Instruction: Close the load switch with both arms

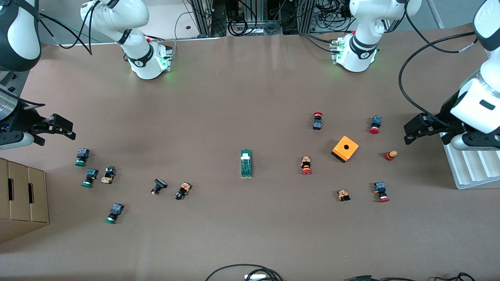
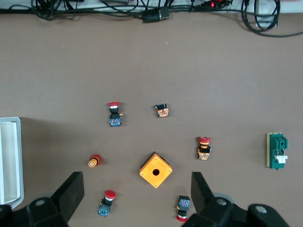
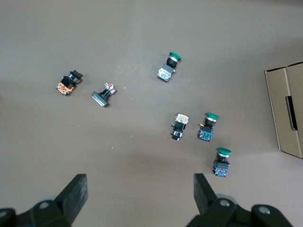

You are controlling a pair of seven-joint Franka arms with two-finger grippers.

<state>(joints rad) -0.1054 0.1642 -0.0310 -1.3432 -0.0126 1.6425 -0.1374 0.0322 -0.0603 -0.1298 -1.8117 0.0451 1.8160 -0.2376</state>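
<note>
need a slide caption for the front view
Load switch mid-table among scattered push-buttons; left end effector and right end effector wait open at the table's ends.

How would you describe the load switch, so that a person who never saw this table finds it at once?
Start at the brown table and look midway between its two ends. There the load switch lies alone, a narrow dark-green rectangular block with a white lever piece. The orange cube box with a hole lies toward the left arm's end; only the switch is long and green-bodied.
</note>
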